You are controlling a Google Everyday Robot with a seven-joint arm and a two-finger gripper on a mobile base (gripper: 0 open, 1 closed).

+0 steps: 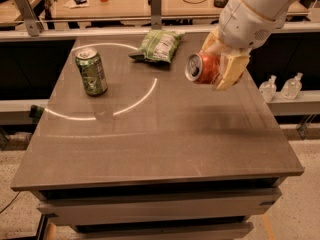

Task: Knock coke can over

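The red coke can (201, 67) is held tilted almost on its side, silver top facing left, above the right back part of the grey table (160, 144). My gripper (220, 66) is shut on the coke can, with tan fingers (231, 71) around its red body. The white arm comes down from the upper right.
A green soda can (91, 71) stands upright at the table's back left. A green chip bag (159, 46) lies at the back middle. Two small clear bottles (280, 88) stand on a ledge to the right. A wooden bench with clutter runs behind the table.
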